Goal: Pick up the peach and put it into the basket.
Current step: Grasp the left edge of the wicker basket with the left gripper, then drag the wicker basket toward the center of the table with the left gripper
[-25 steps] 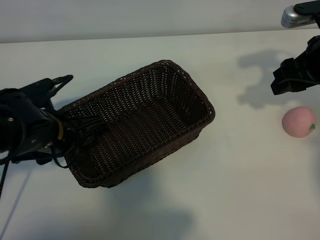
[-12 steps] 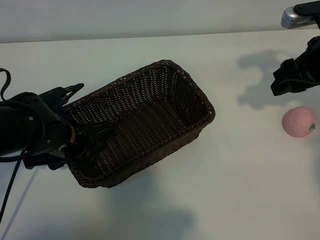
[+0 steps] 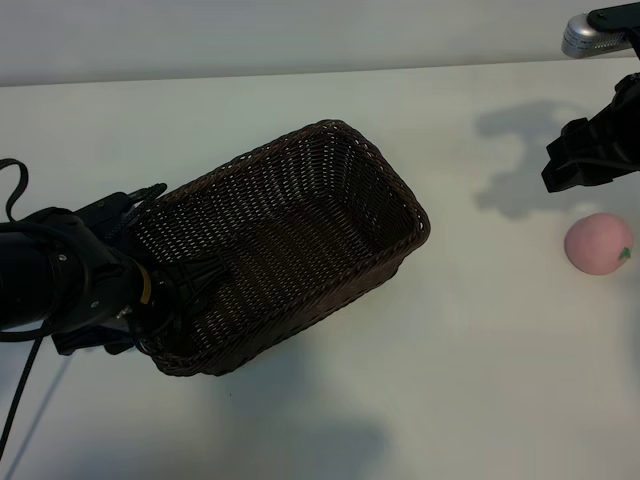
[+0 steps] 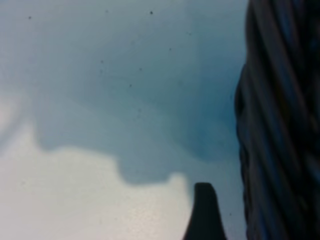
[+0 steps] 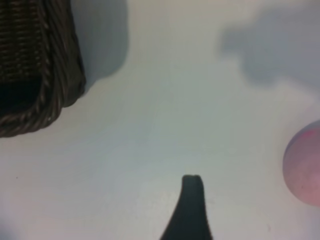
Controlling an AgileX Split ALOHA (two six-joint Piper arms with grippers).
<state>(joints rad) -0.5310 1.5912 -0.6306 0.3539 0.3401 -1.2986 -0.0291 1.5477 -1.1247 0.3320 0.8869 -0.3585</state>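
The dark brown wicker basket (image 3: 300,240) lies slantwise on the white table, left of centre. The pink peach (image 3: 598,243) rests on the table far to the right, well apart from the basket. My left gripper (image 3: 188,235) is at the basket's left end, open. One of its fingers is outside the rim and the other is inside. In the left wrist view one fingertip (image 4: 202,212) stands just clear of the woven wall (image 4: 280,125). My right gripper (image 3: 572,162) hovers open above and behind the peach and holds nothing. The right wrist view shows a fingertip (image 5: 191,200), the peach's edge (image 5: 306,165) and a basket corner (image 5: 35,75).
The white table (image 3: 460,380) stretches bare in front of and between the basket and the peach. A silver fitting (image 3: 590,35) sticks out at the top right, above the right arm. A black cable (image 3: 15,180) loops at the far left.
My left arm has moved toward the table's front and a little right along the basket's left end. The basket, the peach and the right arm have stayed put.
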